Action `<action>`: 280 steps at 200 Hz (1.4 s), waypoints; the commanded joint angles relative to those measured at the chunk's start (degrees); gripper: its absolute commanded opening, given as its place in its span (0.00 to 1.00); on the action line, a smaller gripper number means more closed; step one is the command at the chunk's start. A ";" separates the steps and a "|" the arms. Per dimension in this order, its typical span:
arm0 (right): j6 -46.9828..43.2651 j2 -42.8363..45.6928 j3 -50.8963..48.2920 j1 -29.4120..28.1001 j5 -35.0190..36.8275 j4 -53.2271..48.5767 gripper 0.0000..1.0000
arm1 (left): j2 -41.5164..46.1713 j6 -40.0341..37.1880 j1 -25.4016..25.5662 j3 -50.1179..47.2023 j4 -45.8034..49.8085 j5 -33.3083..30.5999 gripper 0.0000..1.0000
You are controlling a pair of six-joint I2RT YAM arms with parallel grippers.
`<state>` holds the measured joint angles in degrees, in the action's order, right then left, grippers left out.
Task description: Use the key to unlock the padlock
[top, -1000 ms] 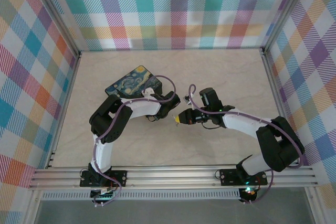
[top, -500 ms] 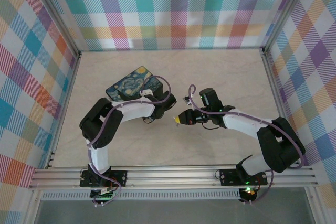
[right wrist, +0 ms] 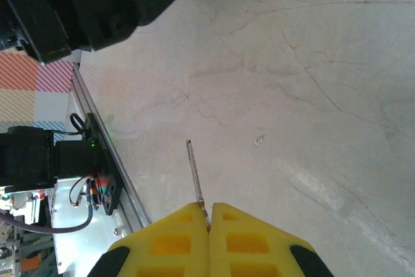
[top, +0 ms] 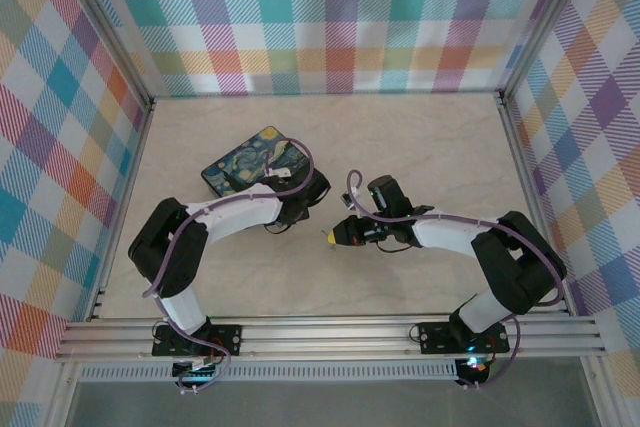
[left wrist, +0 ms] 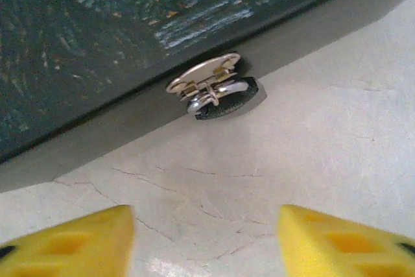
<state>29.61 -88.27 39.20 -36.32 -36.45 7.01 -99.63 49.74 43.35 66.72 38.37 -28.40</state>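
Observation:
The padlock [left wrist: 217, 89], tiny, dark and silver, hangs from a metal hasp on the side of the night-sky box [left wrist: 97, 37], resting on the table. My left gripper [left wrist: 204, 244] is open, a short way back from the padlock, its yellow fingers [left wrist: 71, 241] well apart with bare table between them. In the top view the left gripper [top: 300, 197] sits at the box's [top: 255, 159] near right corner. My right gripper [right wrist: 209, 215] is shut on the thin silver key [right wrist: 194, 173], whose shaft sticks out ahead. That gripper [top: 333, 236] hovers just right of the left one.
The marble-patterned table [top: 420, 147] is fenced by checked cloth walls and aluminium rails [top: 330, 332] along the near edge. The left arm's black body [right wrist: 97, 4] is close above the key in the right wrist view.
The left arm has swung back and left, its gripper rising a little. The right gripper has shifted left and slightly toward the near edge, still holding the key.

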 commanded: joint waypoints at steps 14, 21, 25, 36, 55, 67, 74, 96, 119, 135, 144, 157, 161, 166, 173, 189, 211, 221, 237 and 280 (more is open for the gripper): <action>0.00 0.37 0.90 0.02 0.94 0.87 0.00 | -6.45 6.78 -0.16 4.20 2.71 -6.13 0.84; -0.21 0.49 1.01 0.02 1.03 0.69 0.00 | -7.55 8.29 -0.08 4.86 3.45 -7.66 0.83; -0.29 0.51 1.05 0.02 1.11 0.64 0.00 | -8.03 9.06 -0.04 5.16 3.74 -8.42 0.83; -0.47 0.44 1.01 0.02 1.11 0.76 0.00 | -9.43 11.41 -0.02 5.65 4.25 -10.56 0.83; -0.34 -0.08 0.76 0.02 0.86 1.55 0.00 | -10.89 14.10 -0.04 5.40 2.72 -13.26 0.82; -0.38 -0.62 0.70 0.02 0.52 2.13 0.00 | -11.59 15.67 0.01 5.18 1.79 -15.10 0.79; -0.34 -0.96 0.67 0.02 0.34 2.32 0.00 | -12.01 16.43 0.02 5.13 1.41 -16.25 0.78; -0.66 -1.82 0.61 0.10 -0.18 3.00 0.00 | -13.43 17.86 0.18 5.59 0.24 -19.05 0.76; -0.69 -2.92 0.65 0.10 -0.64 3.87 0.00 | -14.92 19.20 0.26 6.77 -0.39 -19.89 0.75; -0.74 -3.63 0.81 0.10 -0.94 4.21 0.00 | -16.12 20.64 0.42 7.74 0.06 -20.44 0.75; -0.71 -3.99 0.87 0.10 -1.19 4.54 0.00 | -16.47 21.78 0.43 8.06 0.27 -20.84 0.75; -0.81 -4.50 0.99 0.10 -1.29 4.89 0.00 | -16.81 23.14 0.57 8.03 -0.14 -21.40 0.73; -0.81 -4.69 1.03 0.10 -1.49 5.02 0.00 | -16.85 23.33 0.67 7.85 -0.59 -21.51 0.72; -0.82 -5.00 1.18 0.15 -1.65 5.11 0.00 | -17.03 23.61 0.74 7.85 -0.99 -21.72 0.71; -0.85 -5.46 1.32 0.19 -1.77 5.27 0.00 | -17.29 24.13 0.93 7.98 -1.19 -22.06 0.69; -0.82 -6.39 1.75 0.24 -2.12 5.48 0.00 | -18.34 24.54 1.04 8.60 -1.28 -22.38 0.66; -1.20 -7.30 2.27 0.45 -2.66 5.48 0.00 | -19.44 25.04 1.12 8.85 -1.67 -22.81 0.60; -1.35 -7.51 2.40 0.63 -2.80 5.54 0.00 | -19.63 25.15 1.20 8.53 -2.42 -23.00 0.57; -1.49 -7.96 2.60 0.81 -3.17 5.49 0.00 | -20.07 24.97 1.20 8.58 -3.22 -23.14 0.52; -1.86 -8.36 2.46 1.52 -3.63 5.39 0.00 | -20.64 24.80 1.15 8.46 -3.56 -24.23 0.36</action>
<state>29.30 -95.96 39.77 -35.22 -38.22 10.26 -119.00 74.08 43.75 74.48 34.63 -49.67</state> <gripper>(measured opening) 0.065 0.392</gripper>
